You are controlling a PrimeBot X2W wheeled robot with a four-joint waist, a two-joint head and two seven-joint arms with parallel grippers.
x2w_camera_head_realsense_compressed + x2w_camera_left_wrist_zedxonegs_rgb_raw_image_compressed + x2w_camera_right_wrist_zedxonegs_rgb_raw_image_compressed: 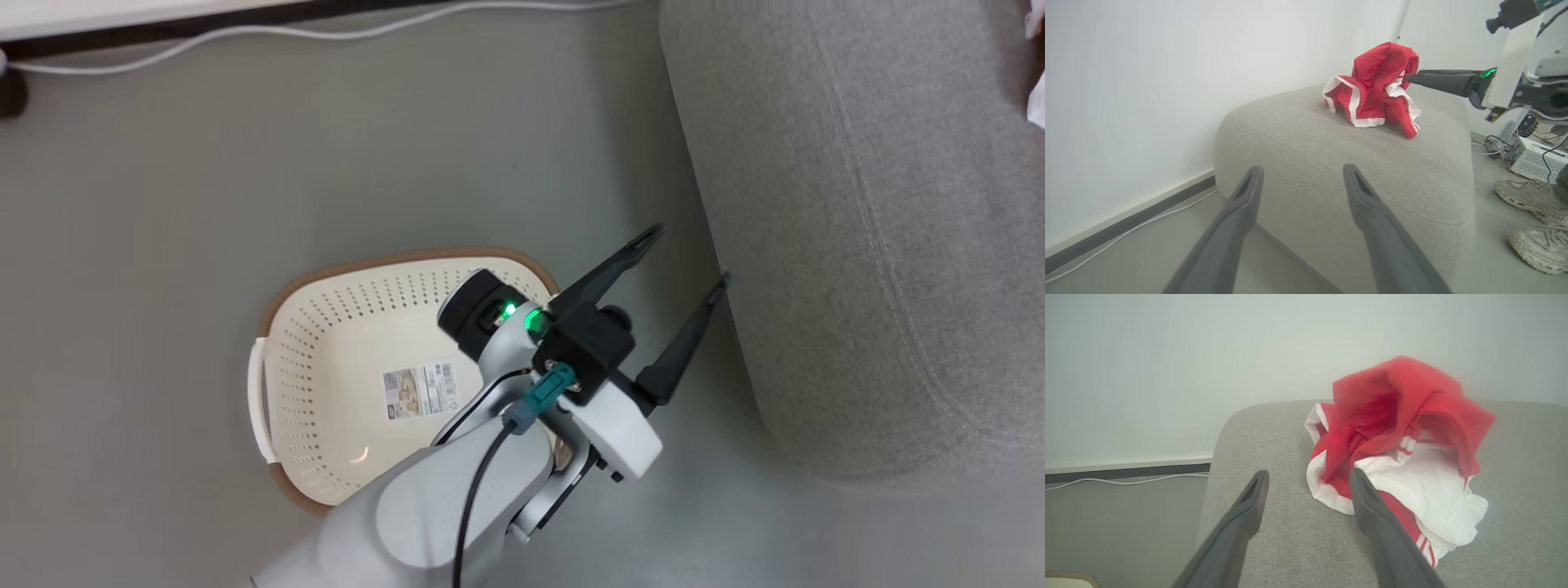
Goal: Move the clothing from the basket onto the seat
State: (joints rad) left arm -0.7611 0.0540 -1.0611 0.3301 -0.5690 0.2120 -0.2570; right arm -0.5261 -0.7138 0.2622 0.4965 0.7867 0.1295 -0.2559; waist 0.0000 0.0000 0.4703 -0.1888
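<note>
Crumpled red-and-white clothing [1396, 428] lies on the grey woven-fabric seat [1298, 547], clear of its rounded edge. Right gripper [1308, 482] stands released beside it; left gripper [1301, 171], released, faces the seat's corner over open floor [1147, 245].

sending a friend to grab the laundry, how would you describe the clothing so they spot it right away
Look for the big grey sofa by the white wall. On top of its cushion lies a crumpled heap of clothing. It is bright red with white trim, standing out against the plain grey fabric around it.
</note>
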